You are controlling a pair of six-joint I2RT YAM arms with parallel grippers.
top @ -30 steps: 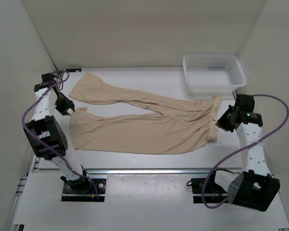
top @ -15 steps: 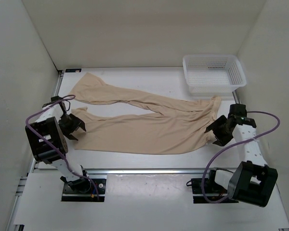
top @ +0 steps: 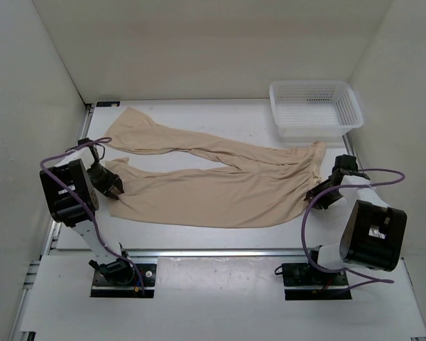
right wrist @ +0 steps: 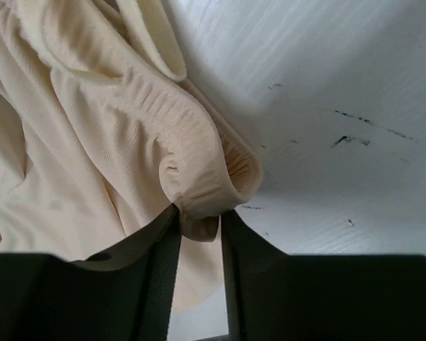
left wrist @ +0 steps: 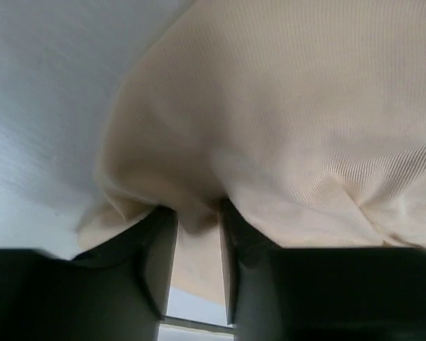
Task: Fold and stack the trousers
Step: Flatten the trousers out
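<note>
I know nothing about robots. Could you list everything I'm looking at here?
trousers: one pair, light beige, spread flat on the table, waistband to the right, legs to the left.
basket: one, white plastic mesh, far right corner of the table.
table: one, white, walls on three sides.
rail: one, silver metal, along the near edge.
arms: two, white and black, one at each side.
left gripper: black, shut on the near leg's end.
right gripper: black, shut on the waistband.

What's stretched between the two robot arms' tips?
The beige trousers, pinched by the left end effector and right end effector, in the top view.
</note>
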